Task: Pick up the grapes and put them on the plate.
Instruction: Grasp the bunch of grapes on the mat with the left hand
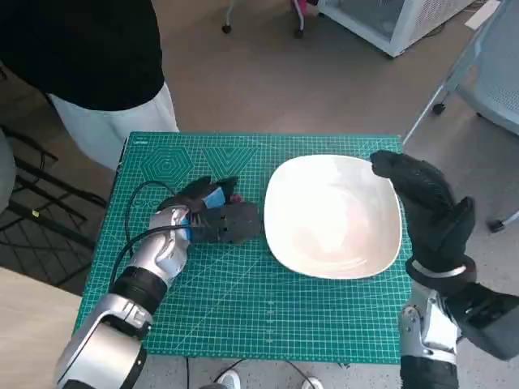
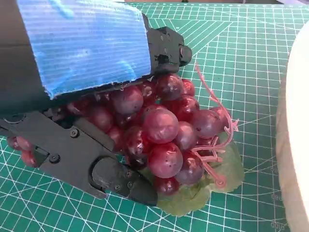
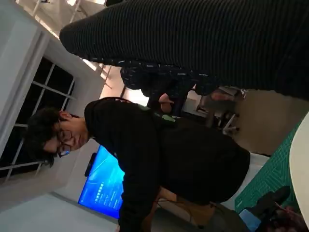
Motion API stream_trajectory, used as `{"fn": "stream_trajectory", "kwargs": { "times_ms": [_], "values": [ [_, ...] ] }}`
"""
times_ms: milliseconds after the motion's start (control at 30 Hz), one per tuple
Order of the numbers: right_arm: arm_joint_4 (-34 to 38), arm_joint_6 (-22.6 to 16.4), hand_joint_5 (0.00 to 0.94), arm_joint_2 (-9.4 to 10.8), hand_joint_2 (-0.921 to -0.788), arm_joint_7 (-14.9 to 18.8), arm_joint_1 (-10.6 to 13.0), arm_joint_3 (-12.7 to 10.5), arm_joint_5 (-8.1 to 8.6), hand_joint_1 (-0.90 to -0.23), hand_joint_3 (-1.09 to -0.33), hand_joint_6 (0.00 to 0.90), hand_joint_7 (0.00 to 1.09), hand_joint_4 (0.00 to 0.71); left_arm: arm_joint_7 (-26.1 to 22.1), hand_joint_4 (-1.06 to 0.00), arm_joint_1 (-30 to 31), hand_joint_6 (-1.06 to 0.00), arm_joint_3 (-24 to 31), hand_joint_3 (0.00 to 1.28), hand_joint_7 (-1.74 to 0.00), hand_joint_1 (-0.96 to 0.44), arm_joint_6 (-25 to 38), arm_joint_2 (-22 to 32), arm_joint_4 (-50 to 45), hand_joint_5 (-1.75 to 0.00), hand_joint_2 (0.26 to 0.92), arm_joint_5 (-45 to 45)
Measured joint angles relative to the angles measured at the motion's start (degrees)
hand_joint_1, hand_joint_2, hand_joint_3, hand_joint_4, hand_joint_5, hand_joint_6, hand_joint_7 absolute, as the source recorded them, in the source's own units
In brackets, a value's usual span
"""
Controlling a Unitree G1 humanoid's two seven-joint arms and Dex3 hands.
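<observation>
The left hand lies low on the green cutting mat, just beside the white plate, with its fingers closed around a bunch of red grapes. In the left wrist view the bunch sits between the black fingers and the blue-taped back of the hand; a pale green leaf under the bunch rests on the mat, and a pink stem curls over the outer berries. The grapes are therefore on the mat, in the left hand's grip, close to the plate's rim but not on it. From the head view only a small spot of red shows past the hand.

The right hand, in its black knitted glove, is raised at the plate's far right edge. It holds nothing; whether its fingers are spread or curled cannot be told.

A person in a black top stands at the far side of the table.
</observation>
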Motion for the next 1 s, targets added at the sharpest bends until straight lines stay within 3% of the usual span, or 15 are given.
{"fn": "stream_trajectory", "kwargs": {
  "times_ms": [567,633,700,767,833,900,1000],
  "values": [
    [-0.01,0.05,0.000,-0.02,-0.921,0.01,0.00,0.05,0.05,-0.503,-0.558,0.017,0.38,0.210,1.57,-0.04,-2.49,-0.24,-0.71,0.00,-0.02,-0.25,-2.17,-0.56,5.14,-0.01,0.714,-0.99],
    [-0.01,0.07,0.000,-0.02,-0.921,0.01,0.00,0.06,0.06,-0.503,-0.558,0.017,0.38,0.210,1.97,-0.10,-2.67,-0.28,-0.81,0.00,-0.02,-0.20,-2.50,-0.60,5.66,-0.02,0.720,-1.21],
    [-0.01,0.09,0.000,-0.03,-0.921,0.01,0.00,0.08,0.06,-0.503,-0.558,0.017,0.38,0.210,2.45,-0.25,-2.86,-0.34,-0.94,0.01,-0.03,-0.12,-2.92,-0.63,6.18,-0.05,0.739,-1.34],
    [-0.01,0.12,0.000,-0.03,-0.921,0.01,0.00,0.08,0.06,-0.503,-0.558,0.017,0.38,0.210,3.06,-0.44,-2.99,-0.41,-1.13,0.03,-0.03,0.02,-3.34,-0.65,6.54,-0.34,0.789,-1.38],
    [-0.01,0.14,0.000,-0.05,-0.921,0.02,0.00,0.09,0.06,-0.502,-0.559,0.016,0.38,0.210,4.27,-0.51,-3.03,-0.49,-1.48,0.14,-0.03,0.19,-3.65,-0.64,6.70,-0.82,0.823,-1.28],
    [-0.01,0.17,0.000,-0.08,-0.921,0.02,0.00,0.09,0.06,-0.502,-0.559,0.016,0.38,0.210,6.29,-0.51,-3.06,-0.57,-2.04,0.31,-0.03,0.28,-3.82,-0.61,6.82,-1.17,0.813,-0.91],
    [-0.02,0.25,0.000,-0.19,-0.921,0.02,0.00,0.08,0.06,-0.502,-0.559,0.016,0.38,0.210,9.47,-0.48,-3.10,-0.67,-3.09,0.34,-0.08,0.33,-3.96,-0.58,6.90,-1.38,0.848,0.20]
  ]
}}
